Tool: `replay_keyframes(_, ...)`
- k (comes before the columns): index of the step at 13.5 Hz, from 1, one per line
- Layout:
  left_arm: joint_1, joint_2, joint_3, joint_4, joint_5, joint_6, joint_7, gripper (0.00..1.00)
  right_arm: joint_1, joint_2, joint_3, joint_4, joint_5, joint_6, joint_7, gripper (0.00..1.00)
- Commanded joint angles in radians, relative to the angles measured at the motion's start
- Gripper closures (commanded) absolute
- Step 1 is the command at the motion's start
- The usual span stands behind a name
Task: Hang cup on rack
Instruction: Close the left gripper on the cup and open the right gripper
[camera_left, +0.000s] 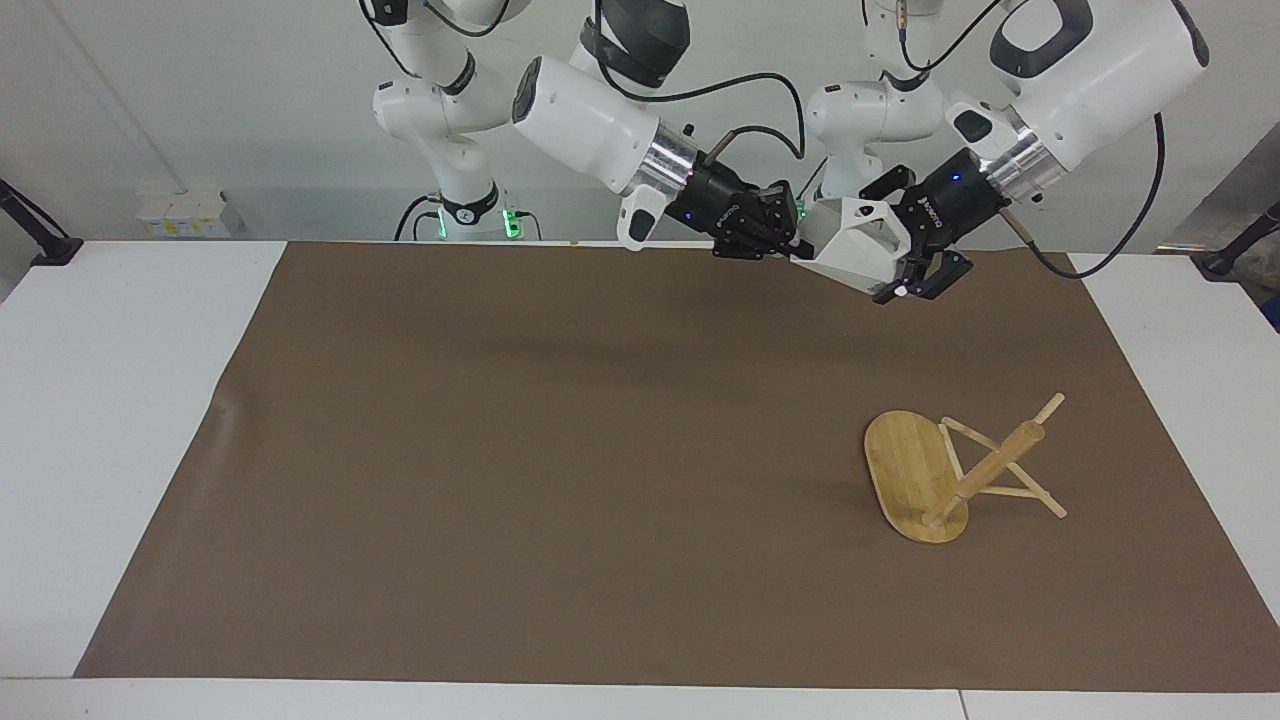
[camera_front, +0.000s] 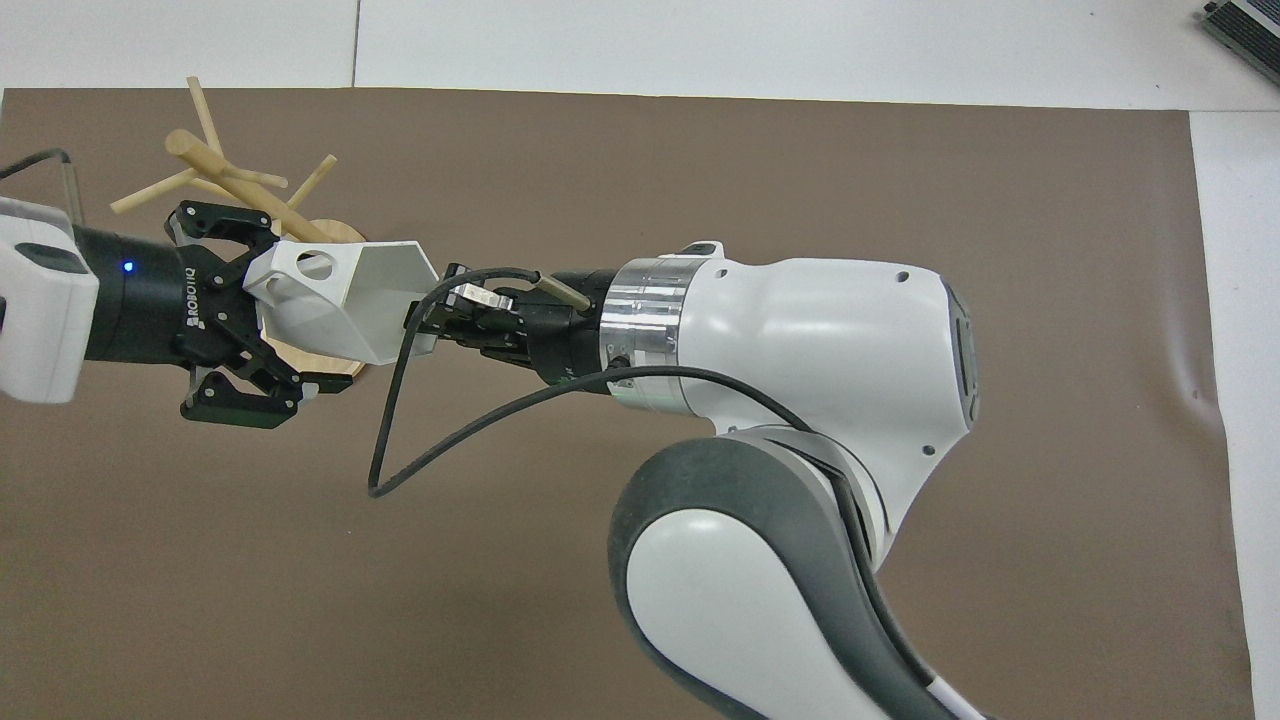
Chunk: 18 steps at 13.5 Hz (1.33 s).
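Logging across the facing view from 9 o'clock to 3 o'clock. Noting bare white table (camera_left: 120, 400) at 9 o'clock, with the brown mat (camera_left: 560, 450) covering the middle. Finding the right arm entering from 11 o'clock and ending at about 12 o'clock, up in the air over the mat's robot-side edge. Reading the right gripper (camera_left: 783, 247) as pinched narrow, fingertips clamping the wall of the cup (camera_left: 850, 255) at its rim. Seeing the cup carried on its side at about 1 o'clock, clear of the mat, mouth turned toward the right gripper, handle with its round hole turned toward the left arm. Finding the left gripper (camera_left: 897, 243) at the cup's base end, entering from 2 o'clock, fingers spread wide to either side of the base and not squeezing it; contact with the handle not resolvable. Locating the rack (camera_left: 915, 475) on the mat at about 4 o'clock, toward the left arm's end of the table, well apart from both grippers, with no cup on its pegs. Noting its post slanting toward 1 o'clock from the oval base; upright or tipped not readable with confidence. Cross-checking in the overhead view: cup at 9 o'clock, overlapping the rack's base only by line of sight.
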Motion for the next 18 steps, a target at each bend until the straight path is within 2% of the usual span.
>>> replay_keyframes(1,-0.003,-0.019,-0.005,-0.015,-0.040,-0.035,0.014,0.33,0.000,0.004,0.010,0.004,0.028,0.013,-0.002,1.00)
replay_keyframes(2,-0.003,-0.019,-0.004,-0.012,-0.040,-0.034,0.012,0.49,0.000,0.004,0.008,0.004,0.028,0.013,-0.002,1.00)
replay_keyframes(4,-0.003,-0.018,-0.004,-0.009,-0.040,-0.034,0.011,0.68,0.000,0.004,0.008,0.004,0.028,0.013,-0.001,1.00)
replay_keyframes(5,-0.003,-0.018,-0.002,-0.011,-0.040,-0.034,0.011,0.81,0.000,0.004,0.008,0.003,0.028,0.013,-0.001,1.00)
replay_keyframes(10,-0.003,-0.021,0.002,-0.011,-0.035,-0.041,-0.005,0.94,0.000,0.004,0.008,0.003,0.028,0.015,0.001,0.98)
replay_keyframes(11,-0.002,-0.030,0.004,-0.011,-0.032,-0.047,-0.008,0.98,0.000,0.004,0.007,0.003,0.022,0.015,-0.001,0.87)
replay_keyframes(13,0.001,-0.045,0.005,-0.015,-0.021,-0.070,-0.009,0.98,0.000,0.004,0.007,0.003,0.012,0.015,-0.002,0.71)
replay_keyframes(14,0.016,-0.051,0.005,-0.015,-0.020,-0.090,-0.009,0.98,0.000,0.004,0.005,0.003,0.007,0.016,-0.005,0.56)
replay_keyframes(15,0.024,-0.061,0.005,-0.015,-0.012,-0.110,-0.014,0.99,0.000,0.004,0.005,0.003,0.007,0.018,-0.011,0.47)
replay_keyframes(17,0.024,-0.070,0.004,-0.015,-0.008,-0.113,-0.040,1.00,0.000,0.004,0.005,0.003,0.007,0.018,-0.033,0.38)
replay_keyframes(18,0.024,-0.071,0.004,-0.017,-0.008,-0.118,-0.040,1.00,0.000,0.004,0.005,0.003,0.007,0.018,-0.035,0.29)
